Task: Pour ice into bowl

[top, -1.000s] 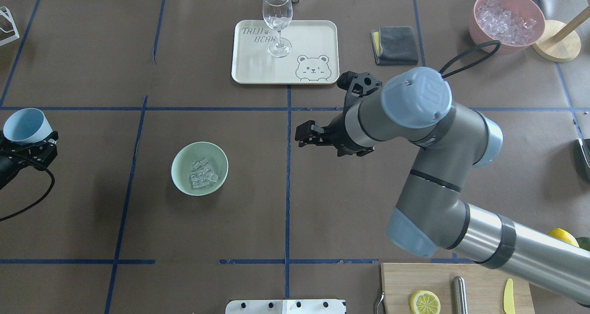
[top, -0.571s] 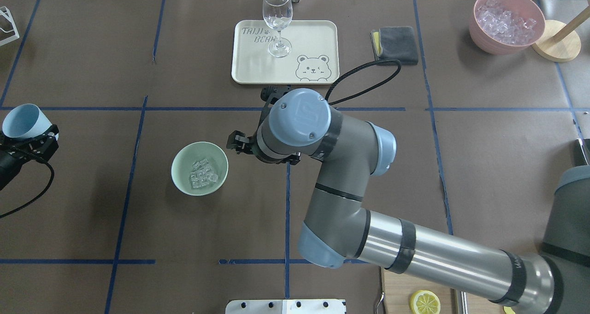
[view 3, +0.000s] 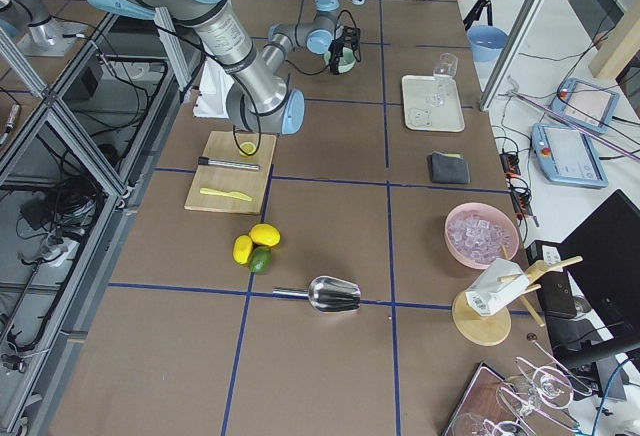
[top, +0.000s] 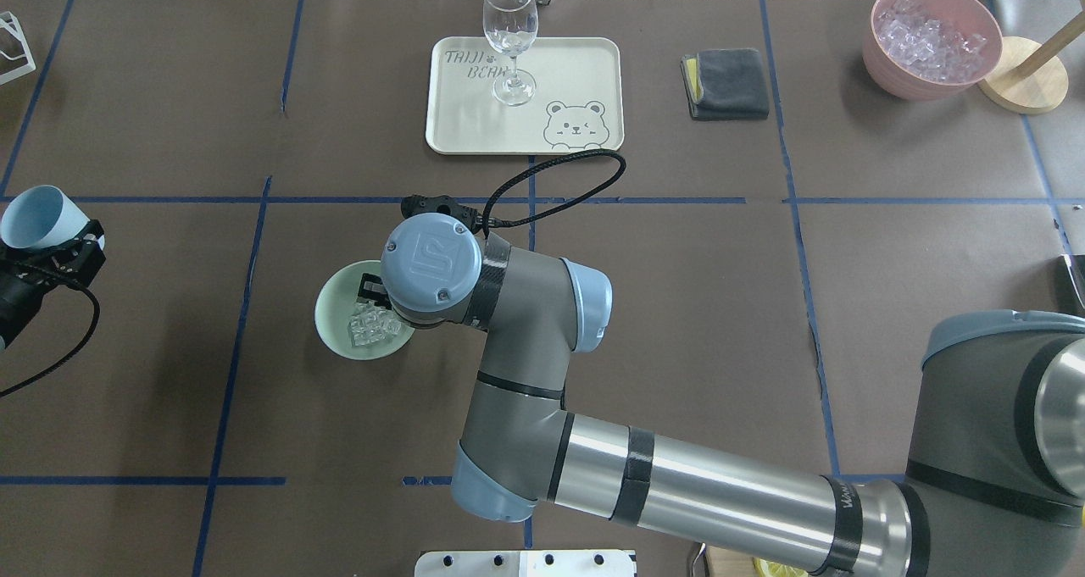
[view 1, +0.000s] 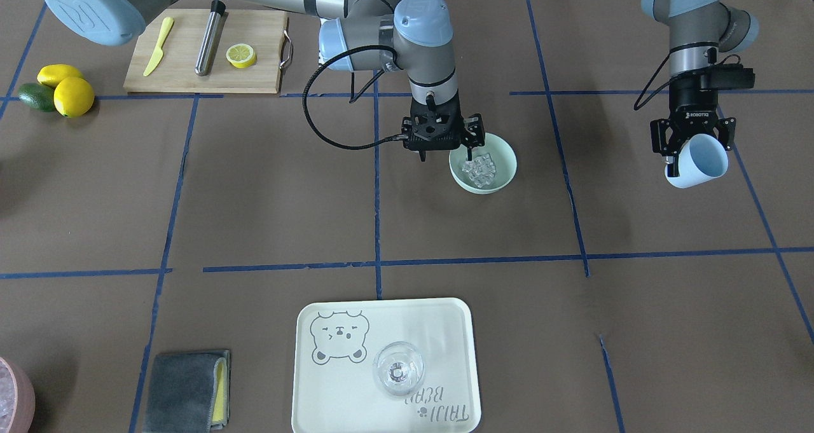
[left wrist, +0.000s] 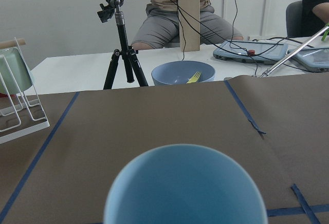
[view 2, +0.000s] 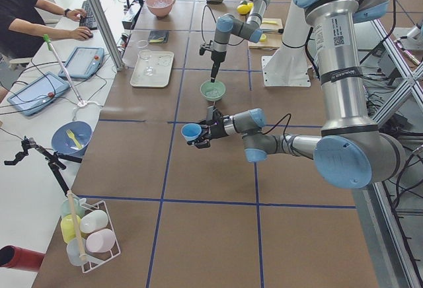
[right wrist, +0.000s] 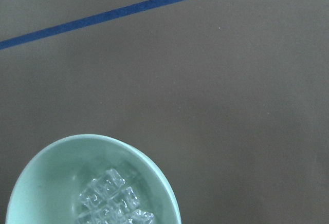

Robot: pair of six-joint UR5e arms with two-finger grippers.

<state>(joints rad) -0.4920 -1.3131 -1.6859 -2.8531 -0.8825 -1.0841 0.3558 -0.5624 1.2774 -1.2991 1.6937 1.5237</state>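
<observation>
Exterior front-facing shows the right hand (view 1: pixel 445 155) open over the upright bowl (view 1: pixel 505 159) of ice (view 1: pixel 480 169), partly hidden overhead; left hand (view 1: pixel 693 143) clasps a cup (view 1: pixel 701 161).

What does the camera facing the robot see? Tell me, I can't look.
A pale green bowl holding clear ice cubes sits near the middle, with the right gripper open at its rim. Off to one side, the left gripper holds a tilted blue cup.

Overhead vs front cam, shared bowl (top: pixel 333 307)
</observation>
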